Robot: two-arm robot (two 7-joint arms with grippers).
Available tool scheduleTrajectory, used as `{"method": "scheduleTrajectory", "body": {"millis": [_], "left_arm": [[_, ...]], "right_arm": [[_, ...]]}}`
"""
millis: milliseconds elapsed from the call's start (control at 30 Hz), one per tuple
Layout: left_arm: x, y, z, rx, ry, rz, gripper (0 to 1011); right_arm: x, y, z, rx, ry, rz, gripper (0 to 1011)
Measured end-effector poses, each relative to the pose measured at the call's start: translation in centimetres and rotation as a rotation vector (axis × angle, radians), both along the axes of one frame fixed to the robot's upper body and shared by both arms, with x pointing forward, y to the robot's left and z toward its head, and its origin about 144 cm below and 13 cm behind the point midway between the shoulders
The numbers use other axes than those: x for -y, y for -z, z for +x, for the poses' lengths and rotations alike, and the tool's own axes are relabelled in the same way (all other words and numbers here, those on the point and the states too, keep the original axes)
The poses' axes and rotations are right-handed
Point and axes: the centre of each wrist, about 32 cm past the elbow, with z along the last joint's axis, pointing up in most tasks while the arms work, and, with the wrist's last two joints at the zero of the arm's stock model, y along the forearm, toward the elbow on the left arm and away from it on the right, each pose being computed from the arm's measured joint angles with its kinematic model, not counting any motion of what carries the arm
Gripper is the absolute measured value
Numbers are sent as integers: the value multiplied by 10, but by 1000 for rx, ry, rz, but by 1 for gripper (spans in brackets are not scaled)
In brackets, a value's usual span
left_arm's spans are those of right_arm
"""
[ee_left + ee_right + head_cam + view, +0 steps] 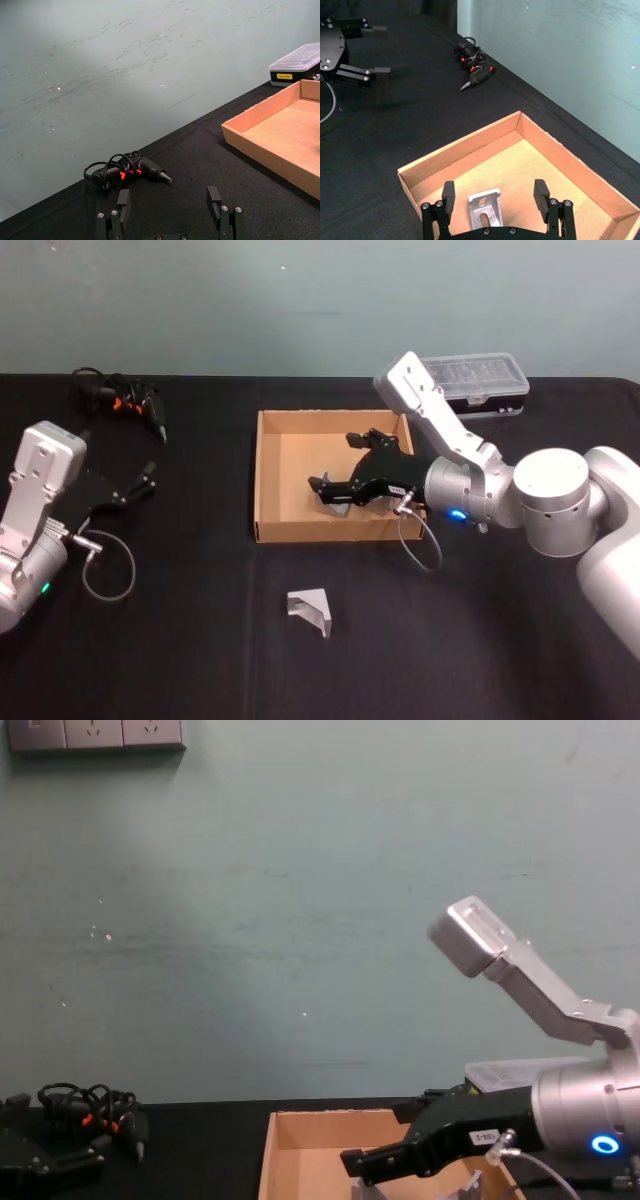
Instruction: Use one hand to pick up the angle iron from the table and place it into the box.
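The tan cardboard box (268, 478) sits mid-table on the black tabletop (200, 640). My right gripper (345, 472) hovers inside it, open. One silver angle iron (485, 212) lies on the box floor between the spread fingers (448, 192), touching neither; from the head view it shows just under the gripper (331, 502). A second angle iron (311, 609) rests on the table in front of the box. My left gripper (137, 483) is parked at the far left, open and holding nothing (168, 200). The chest view shows the right gripper (400, 1152) over the box (300, 1135).
A black hot glue gun with a coiled cable (125, 400) lies at the back left. A black case with a clear lid (480, 383) stands behind the box at the right. Open tabletop stretches between the left arm and the box.
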Motion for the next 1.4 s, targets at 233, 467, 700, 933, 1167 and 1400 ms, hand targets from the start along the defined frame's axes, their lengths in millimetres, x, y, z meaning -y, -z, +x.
{"method": "scheduleTrajectory", "body": {"millis": [233, 467, 700, 933, 1167, 1400], "left_arm": [[0, 0, 0, 0, 0, 0, 1000], [0, 0, 0, 0, 0, 0, 1000], [0, 0, 0, 0, 0, 0, 1000], [0, 0, 0, 0, 0, 0, 1000], [0, 0, 0, 0, 0, 0, 1000], [0, 0, 0, 0, 0, 0, 1000]], "right_arm": [[10, -6, -11, 21, -2, 23, 1003], [23, -14, -28, 51, -33, 37, 1003], [37, -22, -50, 68, -90, 34, 1003], [47, -22, -72, 65, -151, 26, 1003], [52, -16, -89, 45, -207, 21, 1003], [56, -2, -102, -1, -256, 1, 1003]]}}
